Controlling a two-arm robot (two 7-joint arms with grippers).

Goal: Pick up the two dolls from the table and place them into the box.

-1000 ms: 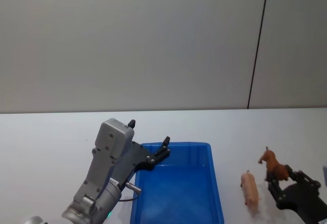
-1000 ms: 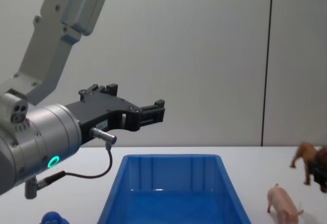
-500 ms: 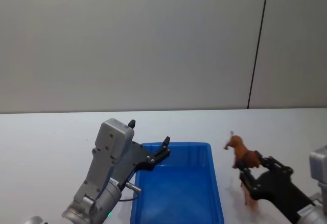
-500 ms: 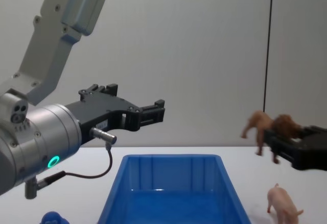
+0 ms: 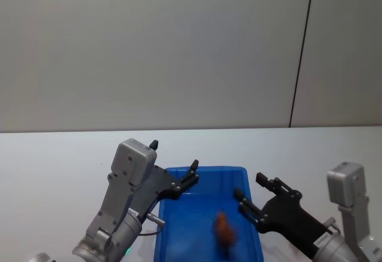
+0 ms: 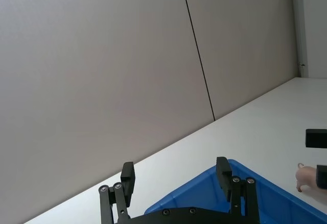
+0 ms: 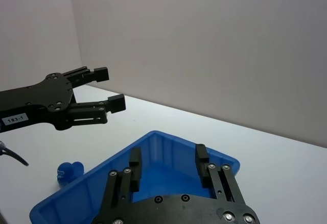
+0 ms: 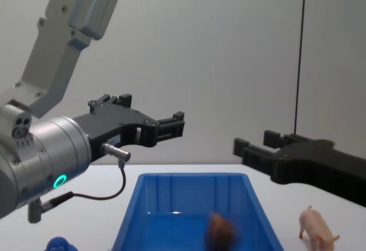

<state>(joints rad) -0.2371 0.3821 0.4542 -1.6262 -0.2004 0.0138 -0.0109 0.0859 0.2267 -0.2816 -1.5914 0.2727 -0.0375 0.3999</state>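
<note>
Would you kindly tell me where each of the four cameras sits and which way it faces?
Head view: high, looking forward and down on the box, left gripper and right gripper open above it.
Chest view: low, looking across the table; both grippers reach in.
Left wrist view: behind its own fingers, facing the far wall.
Right wrist view: behind its own fingers, facing the left gripper.
Head and chest share the brown doll inside the box.

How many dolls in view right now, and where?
2. The reddish-brown doll is inside the blue box; the pink pig stands on the table to the box's right.
</note>
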